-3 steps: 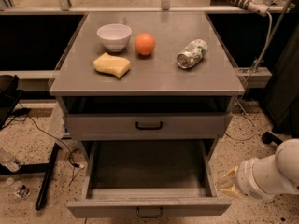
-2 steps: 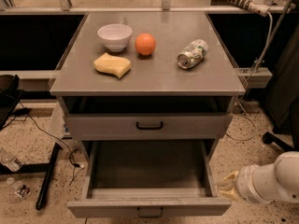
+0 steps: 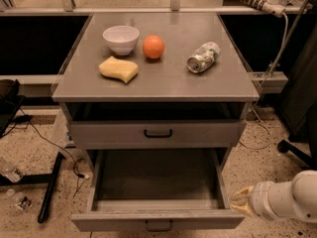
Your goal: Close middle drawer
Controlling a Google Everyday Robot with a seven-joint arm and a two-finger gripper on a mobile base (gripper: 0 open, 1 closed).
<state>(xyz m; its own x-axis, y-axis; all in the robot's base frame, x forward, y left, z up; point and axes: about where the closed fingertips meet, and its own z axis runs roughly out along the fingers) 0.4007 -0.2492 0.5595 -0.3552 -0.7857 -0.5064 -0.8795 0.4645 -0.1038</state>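
Arm has sunk lower in the bottom right corner since the earlier frame, and the hand has gone down with it. Drawers and table things unshifted.

Camera view, the only one:
- Middle drawer pulled far out toward the camera, inside bare. Its flat front is the nearest edge, with the small black handle at centre, just above the bottom of the frame.
- Top drawer above it, out a little.
- Table carries a bowl, orange, sponge and a can on its side. None bear on the task.
- Hand sits just beside the drawer's right wall, near the front right corner. Touching or a hair apart: cannot tell. Open or closed: cannot tell.

Relation that matters:
- Drawer slides along the line from camera to cabinet. Its front runs left to right across that line.
- Hand lies off the drawer's right side and seems level with or slightly behind the front panel, not on its camera side.
- Handle is well to the hand's left.

Judgement: closing not yet begun. A push from the present spot would press sideways on the wall. The hand likely needs to come round to the near face of the front, then drive toward the cabinet. A push near the right corner may skew the drawer, so nearer the centre looks safer.
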